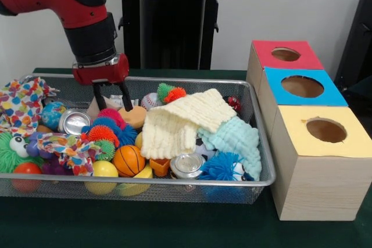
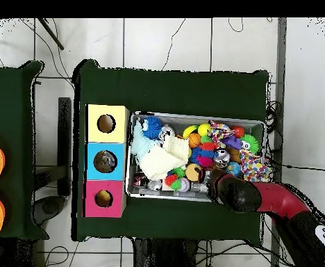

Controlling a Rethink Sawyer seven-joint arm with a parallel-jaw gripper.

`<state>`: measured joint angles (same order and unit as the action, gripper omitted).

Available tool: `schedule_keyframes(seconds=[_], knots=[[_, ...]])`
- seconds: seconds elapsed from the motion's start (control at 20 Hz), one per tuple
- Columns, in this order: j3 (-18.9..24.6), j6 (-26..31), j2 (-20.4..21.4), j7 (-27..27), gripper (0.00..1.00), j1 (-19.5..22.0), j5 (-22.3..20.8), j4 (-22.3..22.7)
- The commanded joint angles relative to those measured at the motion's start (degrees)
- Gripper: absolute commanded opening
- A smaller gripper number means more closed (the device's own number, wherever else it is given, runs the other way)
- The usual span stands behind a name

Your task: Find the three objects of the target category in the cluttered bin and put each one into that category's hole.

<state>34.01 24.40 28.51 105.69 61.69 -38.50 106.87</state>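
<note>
Claw (image 1: 111, 104) is hanging with its two black fingers spread a bit, tips down in the back-left part of the wire mesh bin (image 1: 174, 185), gripping nothing that you can see. Right at the tips you've got a tan round ball (image 1: 135, 116) and a pink spiky ball (image 1: 111, 115), so hardly any room there. The back rim sits just behind the fingers. A folded cream knit cloth (image 1: 181, 121) and a mint fuzzy cloth (image 1: 237, 140) cover the middle and right, hiding whatever's under them. A baseball (image 1: 151, 100) peeks out behind the cream one. Up front: a mini basketball (image 1: 128, 160), a crushed silver can (image 1: 186, 165) and a blue shaggy ball (image 1: 222, 166). Polka-dot fabric (image 1: 21, 103) spills over the left edge. Outside the bin's right side you've got three wooden boxes with round holes: red (image 1: 285, 54), blue (image 1: 302, 86), yellow (image 1: 326, 130). From overhead the arm (image 2: 273, 198) blocks the claw.
</note>
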Motion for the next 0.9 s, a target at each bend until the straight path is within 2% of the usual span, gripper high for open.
schedule_keyframes(seconds=[0.05,0.15,0.25,0.35,0.45,0.55,0.65,0.8,0.9], knots=[[3.7,3.5,-6.7,-17.9,1.0,2.2,-7.5,0.1],[4.3,6.9,-2.9,-16.8,1.0,1.4,-5.5,1.1],[5.1,11.2,3.8,-14.6,1.0,-1.6,-2.2,2.5],[5.8,13.0,6.1,-13.5,1.0,-3.3,-0.5,1.7],[6.1,13.4,3.9,-14.3,1.0,-3.1,-0.7,-0.2],[7.2,11.4,1.3,-15.2,1.0,-1.9,-1.7,-1.6],[7.6,12.5,2.2,-15.6,1.0,-1.2,-1.2,-1.5],[9.0,15.3,10.0,-13.9,1.0,-1.2,0.8,1.6],[10.1,14.5,12.8,-12.4,1.0,-0.9,1.6,2.7]])
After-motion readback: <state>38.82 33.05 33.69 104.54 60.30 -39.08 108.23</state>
